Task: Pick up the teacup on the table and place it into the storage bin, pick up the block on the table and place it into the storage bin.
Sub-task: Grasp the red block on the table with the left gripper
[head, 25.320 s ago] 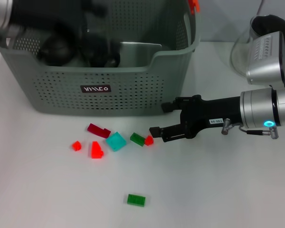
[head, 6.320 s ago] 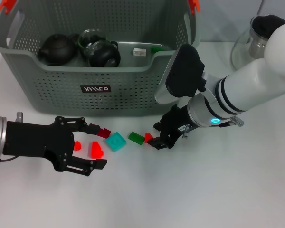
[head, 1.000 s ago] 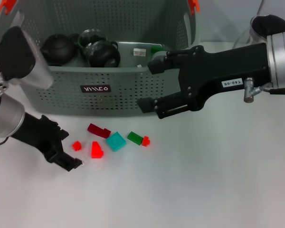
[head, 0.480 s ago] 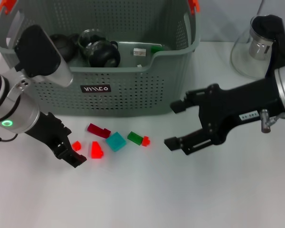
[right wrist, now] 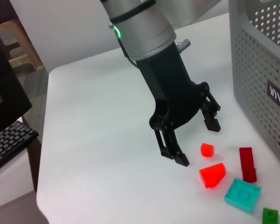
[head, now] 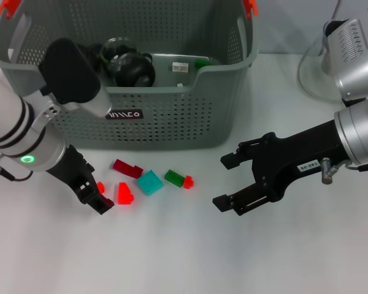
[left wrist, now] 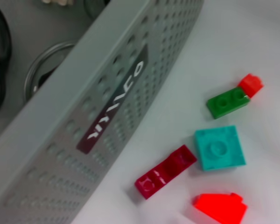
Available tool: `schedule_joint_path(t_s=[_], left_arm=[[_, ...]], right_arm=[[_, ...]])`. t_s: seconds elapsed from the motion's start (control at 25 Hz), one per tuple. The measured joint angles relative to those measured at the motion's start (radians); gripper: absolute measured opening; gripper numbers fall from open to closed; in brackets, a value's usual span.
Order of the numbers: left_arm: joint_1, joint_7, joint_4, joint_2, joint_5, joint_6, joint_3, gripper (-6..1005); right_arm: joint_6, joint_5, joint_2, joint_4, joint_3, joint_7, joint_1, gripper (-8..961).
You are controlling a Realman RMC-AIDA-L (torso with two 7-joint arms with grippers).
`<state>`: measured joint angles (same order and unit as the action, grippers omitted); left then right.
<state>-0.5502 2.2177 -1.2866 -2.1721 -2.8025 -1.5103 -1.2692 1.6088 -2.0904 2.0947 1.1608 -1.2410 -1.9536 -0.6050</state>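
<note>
Two spread grippers, left gripper (head: 93,191) and right gripper (head: 228,181), hover over white table (head: 172,257).

— How is the scene lit?
— Bright, even light is cast from above; only soft shadows are thrown on the white table (head: 190,257).
— And the focus?
— Slight softness is seen on the basket (left wrist: 84,116) close to the left wrist camera.

One storage bin (head: 172,116), six blocks (head: 150,182), two pincers (head: 230,182), one glass teapot (head: 319,67)
</note>
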Motion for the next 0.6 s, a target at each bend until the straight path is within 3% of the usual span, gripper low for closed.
schedule_joint_path(t_s=[0.44,0.6], left_arm=[[-0.016,0.078,0.049,-0.002,-0.048,0.063,-0.067,901],[-0.023,0.083,0.063,-0.001,-0.05,0.068,-0.073,775]], right_arm=[[-0.019,0.001,0.0,-0.027,0.001,0.014,-0.005,931],[-0.02,0.001,0.001,-0.028,0.001,0.014,-0.005,931]])
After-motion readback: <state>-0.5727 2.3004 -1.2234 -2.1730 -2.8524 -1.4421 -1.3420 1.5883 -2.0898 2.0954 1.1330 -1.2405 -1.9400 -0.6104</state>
